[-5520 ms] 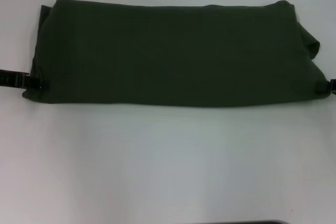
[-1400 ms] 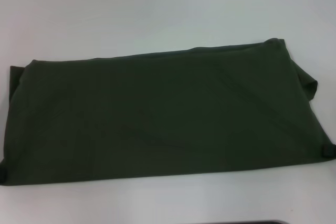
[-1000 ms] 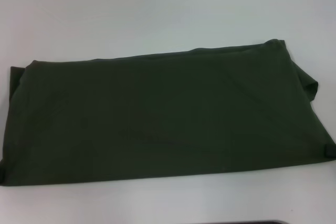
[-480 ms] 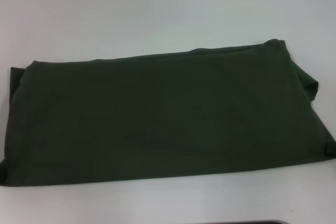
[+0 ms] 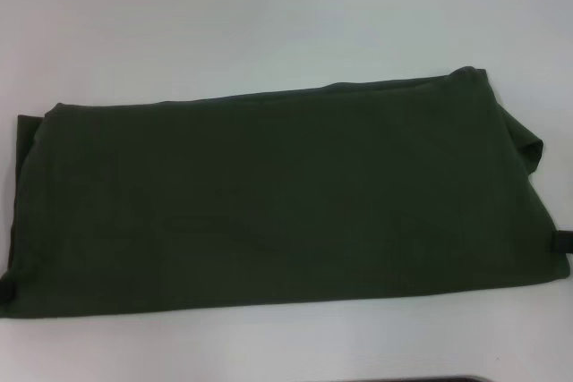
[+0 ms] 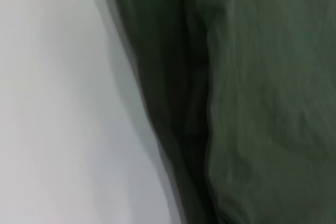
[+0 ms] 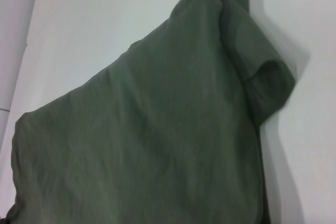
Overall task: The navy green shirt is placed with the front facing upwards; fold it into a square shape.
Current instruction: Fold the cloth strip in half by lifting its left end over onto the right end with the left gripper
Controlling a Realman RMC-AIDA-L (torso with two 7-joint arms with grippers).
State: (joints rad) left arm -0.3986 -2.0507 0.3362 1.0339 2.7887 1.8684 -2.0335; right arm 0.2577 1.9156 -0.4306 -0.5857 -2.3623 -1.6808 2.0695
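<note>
Now at both near corners of navy green shirt (image 5: 277,199), folded into long band across white surface (image 5: 269,15): left gripper (image 5: 4,290), right gripper (image 5: 561,242), prob. for next fold; finger state can't tell.

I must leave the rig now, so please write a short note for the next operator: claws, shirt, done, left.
Left claw: at the shirt's near left corner; grip unclear.
Right claw: at the near right corner; grip unclear.
The navy green shirt lies flat on the white table as a long band, plain side up, one sleeve sticking out at the far right.
Done: lengthwise fold.
Left: fold the band across into a square.
</note>
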